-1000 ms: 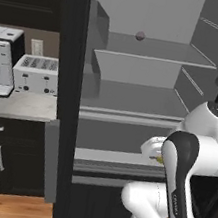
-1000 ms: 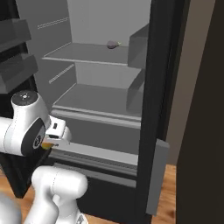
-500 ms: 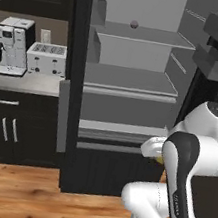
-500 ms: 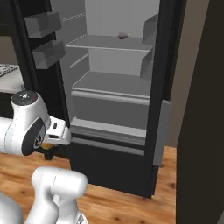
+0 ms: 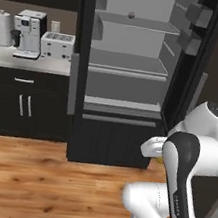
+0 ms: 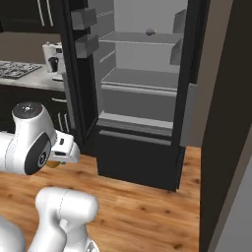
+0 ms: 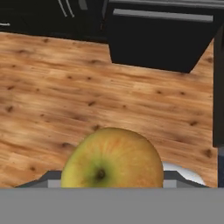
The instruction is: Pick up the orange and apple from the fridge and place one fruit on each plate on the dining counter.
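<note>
In the left base view the open fridge (image 5: 125, 73) stands upper centre; in the right base view the gripper (image 6: 55, 164) hangs lower left; in the hand view the apple (image 7: 113, 161) sits bottom centre, pinched between the two grey fingers — a loose hold could drop it onto the wood floor (image 7: 65, 87).

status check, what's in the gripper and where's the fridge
Gripper shut on the apple, above wood floor. Fridge open ahead, small dark ball on top shelf. Nothing blocking.
</note>
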### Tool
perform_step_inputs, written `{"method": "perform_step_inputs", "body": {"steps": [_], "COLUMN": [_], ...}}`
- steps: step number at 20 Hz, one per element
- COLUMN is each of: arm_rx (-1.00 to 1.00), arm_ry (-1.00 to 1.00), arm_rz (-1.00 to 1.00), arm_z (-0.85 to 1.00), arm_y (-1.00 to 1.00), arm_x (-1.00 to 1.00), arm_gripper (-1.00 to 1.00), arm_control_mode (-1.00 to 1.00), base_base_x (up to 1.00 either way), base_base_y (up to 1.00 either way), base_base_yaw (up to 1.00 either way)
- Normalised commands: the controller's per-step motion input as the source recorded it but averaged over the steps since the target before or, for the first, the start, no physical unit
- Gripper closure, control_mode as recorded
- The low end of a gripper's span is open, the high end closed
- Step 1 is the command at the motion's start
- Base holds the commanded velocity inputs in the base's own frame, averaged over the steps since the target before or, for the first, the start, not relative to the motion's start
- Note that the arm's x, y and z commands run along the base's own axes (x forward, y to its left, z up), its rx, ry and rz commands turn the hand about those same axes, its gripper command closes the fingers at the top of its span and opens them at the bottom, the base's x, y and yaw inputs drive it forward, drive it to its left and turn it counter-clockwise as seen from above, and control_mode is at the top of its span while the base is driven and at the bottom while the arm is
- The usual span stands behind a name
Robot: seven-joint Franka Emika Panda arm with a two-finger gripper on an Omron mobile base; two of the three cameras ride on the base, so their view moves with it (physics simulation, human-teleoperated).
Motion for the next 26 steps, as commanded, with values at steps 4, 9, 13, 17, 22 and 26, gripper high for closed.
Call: {"method": "perform_step_inputs", "body": {"steps": [4,9,13,17,22,26], "arm_rx": [0.00,0.00,0.00,0.00,0.00,0.00], "arm_ry": [0.00,0.00,0.00,0.00,0.00,0.00], "arm_rz": [0.00,0.00,0.00,0.00,0.00,0.00], "arm_z": [0.00,0.00,0.00,0.00,0.00,0.00], "arm_y": [0.00,0.00,0.00,0.00,0.00,0.00], "arm_x": [0.00,0.00,0.00,0.00,0.00,0.00], "arm_gripper": [1.00,1.00,1.00,1.00,1.00,1.00], "arm_control_mode": [1.00,1.00,1.00,1.00,1.00,1.00], "base_base_x": [-0.99,-0.99,-0.98,-1.00,-0.97,-0.92], "base_base_y": [0.23,0.35,0.40,0.49,0.53,0.57], "base_base_yaw": [0.04,0.02,0.01,0.01,0.00,0.01]}}
